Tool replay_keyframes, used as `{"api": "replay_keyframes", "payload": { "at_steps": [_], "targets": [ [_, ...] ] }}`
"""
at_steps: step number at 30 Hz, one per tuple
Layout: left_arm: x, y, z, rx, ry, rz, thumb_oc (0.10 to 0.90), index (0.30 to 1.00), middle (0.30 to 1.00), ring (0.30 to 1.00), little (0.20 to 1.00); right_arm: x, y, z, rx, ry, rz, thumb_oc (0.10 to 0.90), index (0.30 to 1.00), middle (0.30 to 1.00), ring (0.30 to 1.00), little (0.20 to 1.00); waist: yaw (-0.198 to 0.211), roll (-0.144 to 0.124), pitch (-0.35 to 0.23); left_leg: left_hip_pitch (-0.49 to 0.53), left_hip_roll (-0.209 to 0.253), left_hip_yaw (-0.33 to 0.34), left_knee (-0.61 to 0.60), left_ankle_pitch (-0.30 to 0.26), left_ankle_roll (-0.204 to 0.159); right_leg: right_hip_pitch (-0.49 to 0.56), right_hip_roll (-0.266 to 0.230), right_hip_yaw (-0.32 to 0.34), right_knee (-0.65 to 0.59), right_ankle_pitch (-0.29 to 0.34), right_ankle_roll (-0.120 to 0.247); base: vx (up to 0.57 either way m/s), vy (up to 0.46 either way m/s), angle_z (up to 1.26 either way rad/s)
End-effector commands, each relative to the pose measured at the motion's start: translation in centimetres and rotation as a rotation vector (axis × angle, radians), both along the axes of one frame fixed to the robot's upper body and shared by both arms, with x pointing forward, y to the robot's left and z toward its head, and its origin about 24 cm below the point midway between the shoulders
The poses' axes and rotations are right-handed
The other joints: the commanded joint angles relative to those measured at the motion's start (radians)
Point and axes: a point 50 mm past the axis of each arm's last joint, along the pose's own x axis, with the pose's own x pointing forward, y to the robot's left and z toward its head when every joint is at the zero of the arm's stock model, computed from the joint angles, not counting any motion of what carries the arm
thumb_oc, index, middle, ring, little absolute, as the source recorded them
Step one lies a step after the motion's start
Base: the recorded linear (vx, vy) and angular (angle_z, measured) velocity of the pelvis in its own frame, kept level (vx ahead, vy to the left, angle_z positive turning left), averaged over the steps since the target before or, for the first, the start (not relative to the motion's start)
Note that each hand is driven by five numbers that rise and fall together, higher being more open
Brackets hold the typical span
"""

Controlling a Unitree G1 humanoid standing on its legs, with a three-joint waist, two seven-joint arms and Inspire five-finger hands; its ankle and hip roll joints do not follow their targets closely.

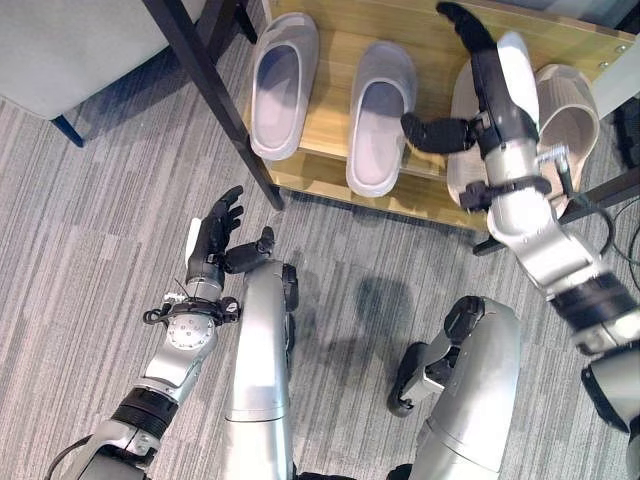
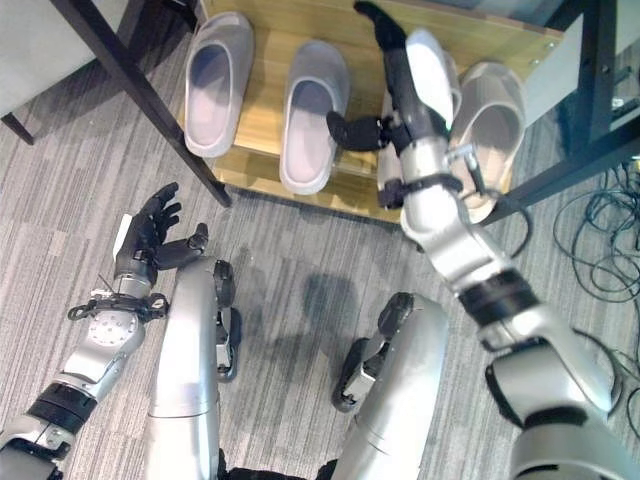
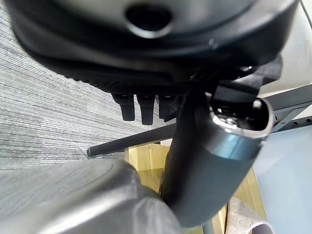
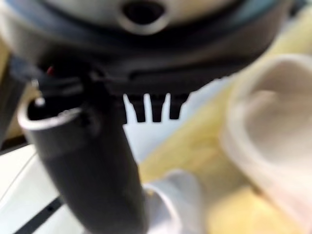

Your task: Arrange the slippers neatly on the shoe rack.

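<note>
Two pale grey slippers [image 1: 283,85] [image 1: 380,115] lie side by side on the wooden shoe rack shelf [image 1: 330,50], heels toward me. At the shelf's right end lies a beige slipper [image 1: 572,118]. A second beige slipper [image 1: 462,150] lies beside it, largely hidden under my right hand [image 1: 495,85]. That hand hovers over it, open, fingers straight and thumb pointing left; the right wrist view shows the straight fingers [image 4: 156,107] over the shelf and a beige slipper [image 4: 273,136]. My left hand [image 1: 212,240] is open and holds nothing, over the carpet in front of the rack.
The rack's black frame leg [image 1: 215,90] runs diagonally just beyond my left hand. A grey upholstered seat [image 1: 80,50] stands at the upper left. Loose cables [image 2: 600,240] lie on the carpet right of the rack.
</note>
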Motion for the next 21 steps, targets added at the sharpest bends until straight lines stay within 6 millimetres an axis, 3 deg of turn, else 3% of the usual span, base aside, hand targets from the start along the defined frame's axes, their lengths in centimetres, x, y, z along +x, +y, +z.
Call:
{"api": "replay_keyframes", "payload": {
  "at_steps": [1, 17, 18, 21],
  "targets": [
    [-3.0, -2.7, -5.4, 0.091, 0.2, -0.118, 0.8, 0.9, 0.9, 0.9, 0.9, -2.5, 1.0, 6.3, 0.063, -0.265, 0.143, 0.8, 0.9, 0.9, 0.9, 0.9, 0.036, -0.01, -0.038, -0.052, 0.049, 0.054, 0.022, -0.059, -0.01, -0.018, -0.002, -0.031, 0.029, 0.0, -0.122, 0.0, -0.004, -0.04],
    [-2.8, -2.9, -5.2, 0.099, 0.195, -0.121, 0.8, 0.9, 0.9, 0.9, 0.9, -2.0, 1.5, 5.1, 0.097, -0.213, 0.163, 0.8, 0.9, 0.9, 0.9, 0.9, 0.041, -0.004, -0.038, -0.052, 0.049, 0.049, 0.025, -0.059, -0.008, -0.018, -0.004, -0.037, 0.03, -0.003, -0.121, 0.0, 0.003, 0.0],
    [-2.4, -3.5, -5.1, 0.103, 0.186, -0.13, 0.8, 0.9, 0.9, 0.9, 0.9, -0.6, 3.7, 4.4, 0.141, -0.165, 0.19, 0.8, 0.9, 0.9, 0.9, 0.9, 0.051, -0.002, -0.038, -0.052, 0.05, 0.057, 0.022, -0.064, -0.007, -0.018, -0.01, -0.034, 0.028, -0.006, -0.122, 0.04, 0.047, -0.02],
    [-2.5, -3.7, -5.3, 0.1, 0.194, -0.134, 0.8, 0.9, 0.9, 0.9, 0.9, -0.3, 4.0, 4.4, 0.145, -0.16, 0.188, 0.8, 0.9, 0.9, 0.9, 0.9, 0.054, -0.005, -0.038, -0.052, 0.046, 0.062, 0.022, -0.066, -0.007, -0.018, -0.009, -0.029, 0.03, -0.007, -0.122, 0.01, 0.016, -0.02]
  ]
}}
